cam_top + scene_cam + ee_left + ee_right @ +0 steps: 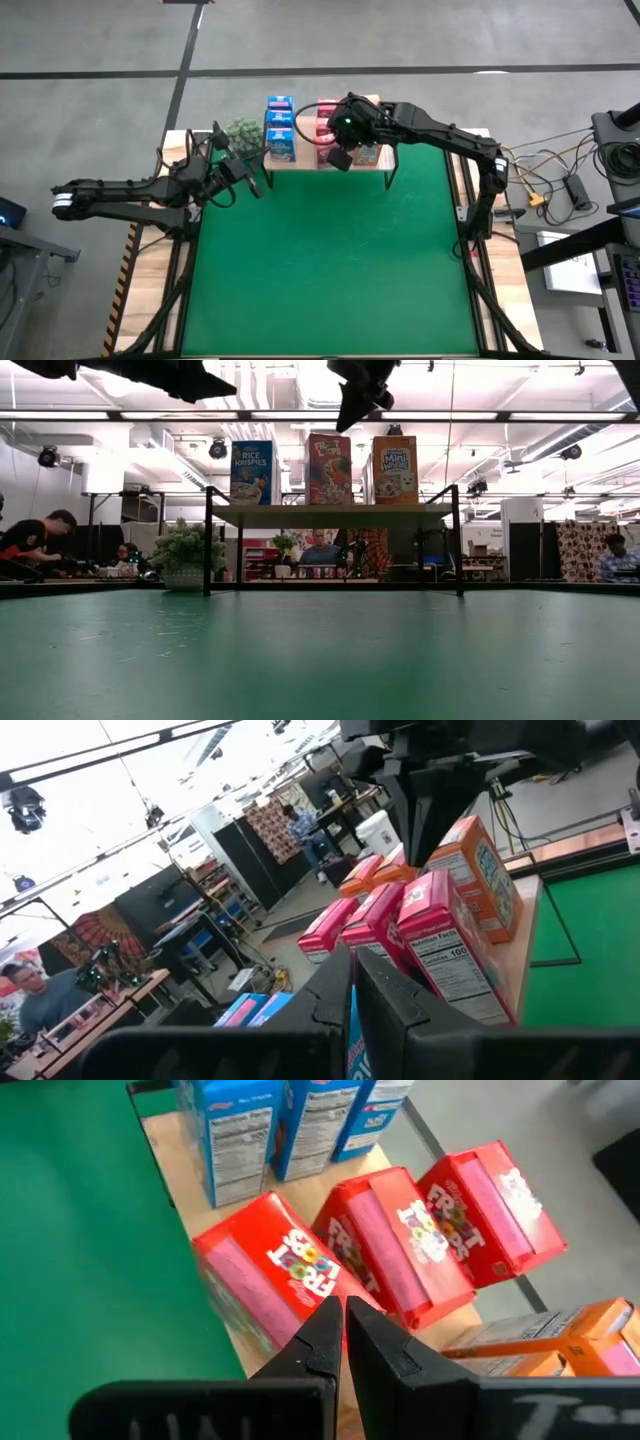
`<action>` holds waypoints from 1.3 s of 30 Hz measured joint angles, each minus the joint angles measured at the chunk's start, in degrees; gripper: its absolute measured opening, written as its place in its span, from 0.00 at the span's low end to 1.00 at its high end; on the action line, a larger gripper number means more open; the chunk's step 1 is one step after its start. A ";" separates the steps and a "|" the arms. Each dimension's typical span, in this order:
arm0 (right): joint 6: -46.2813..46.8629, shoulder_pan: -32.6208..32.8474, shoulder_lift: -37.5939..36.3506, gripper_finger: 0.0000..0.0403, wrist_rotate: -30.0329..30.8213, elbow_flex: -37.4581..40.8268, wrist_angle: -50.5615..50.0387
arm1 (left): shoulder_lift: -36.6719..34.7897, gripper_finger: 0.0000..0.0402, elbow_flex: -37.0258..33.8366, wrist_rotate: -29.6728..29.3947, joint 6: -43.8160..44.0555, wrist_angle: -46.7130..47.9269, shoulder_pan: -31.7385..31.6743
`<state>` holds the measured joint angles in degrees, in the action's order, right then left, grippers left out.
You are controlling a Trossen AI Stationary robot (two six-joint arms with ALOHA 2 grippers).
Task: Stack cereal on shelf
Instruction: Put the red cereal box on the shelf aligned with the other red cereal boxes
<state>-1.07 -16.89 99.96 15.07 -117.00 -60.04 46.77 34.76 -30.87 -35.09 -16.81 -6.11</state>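
Note:
The shelf (305, 161) stands at the table's far edge, a wooden plank (330, 512) on black legs. On it the cereal boxes stand upright in rows: blue (280, 125), red (326, 122) and orange (372, 152). The right wrist view shows three red boxes (395, 1245), with the blue ones (300, 1120) beyond and an orange one (560, 1340) beside them. My right gripper (340, 158) hangs shut just above the front red box (329, 468), slanting down and clear of it. My left gripper (256, 186) is shut and level, left of the shelf, holding nothing.
A green leafy plant (240, 132) in a pot (185, 555) stands at the shelf's left end, close to my left arm. The green mat (330, 260) stretches out in front of the shelf. People sit at desks in the room behind.

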 joint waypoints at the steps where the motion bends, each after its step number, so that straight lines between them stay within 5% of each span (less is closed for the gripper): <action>1: -0.08 -0.04 0.00 0.02 -0.02 0.12 -0.04 | 0.04 0.00 0.00 0.00 0.00 0.06 0.00; 39: 7.56 0.00 0.12 0.02 0.00 0.74 -2.59 | 0.08 0.00 -0.04 -0.04 0.22 1.37 0.00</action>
<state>6.49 -16.88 100.08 15.07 -116.26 -62.63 46.85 34.72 -30.92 -34.87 -15.44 -6.11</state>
